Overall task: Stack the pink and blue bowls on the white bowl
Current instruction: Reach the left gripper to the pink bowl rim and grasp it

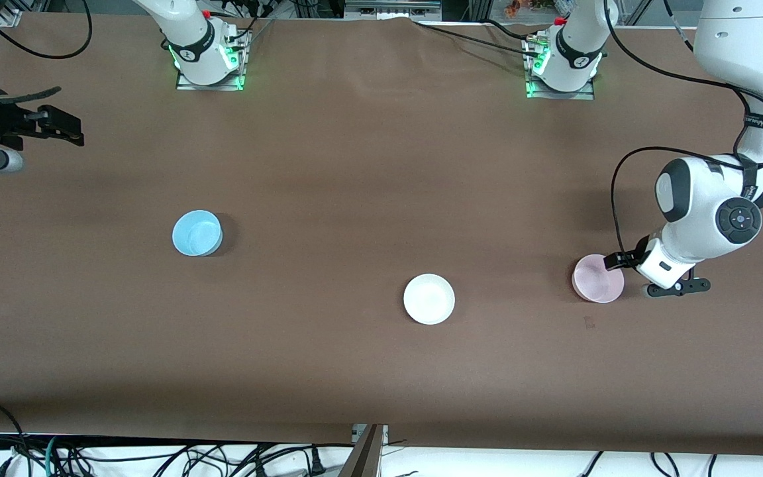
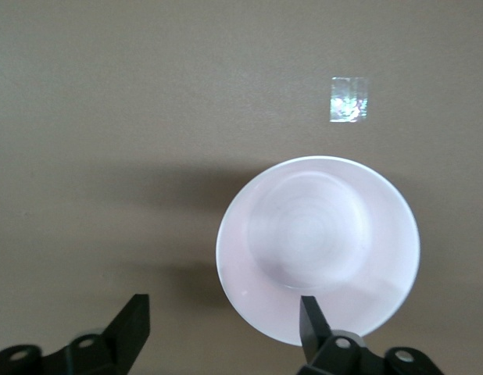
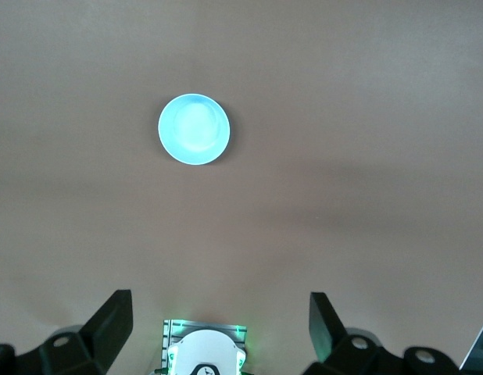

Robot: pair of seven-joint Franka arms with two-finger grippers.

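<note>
Your left gripper (image 1: 646, 275) is coming down above the pink bowl (image 1: 598, 278), which sits on the surface toward the left arm's end from the white bowl (image 1: 428, 299). Its jaws stand spread, one finger (image 2: 313, 324) apparently above the rim, the other off to the side. Close squarely on the wall, then lift straight. The blue bowl (image 1: 197, 232) lies toward the right arm's end from the white bowl. The right gripper (image 1: 50, 126) waits, jaws released.

The right gripper (image 3: 220, 324) hangs high over the brown table (image 3: 366, 195) with its two dark fingers (image 3: 112, 320) spread wide and nothing between them. The blue bowl (image 3: 194, 128) sits upright on the table, apparently empty. Between the fingers shows what looks like the arm's base (image 3: 204, 350), lit green.
</note>
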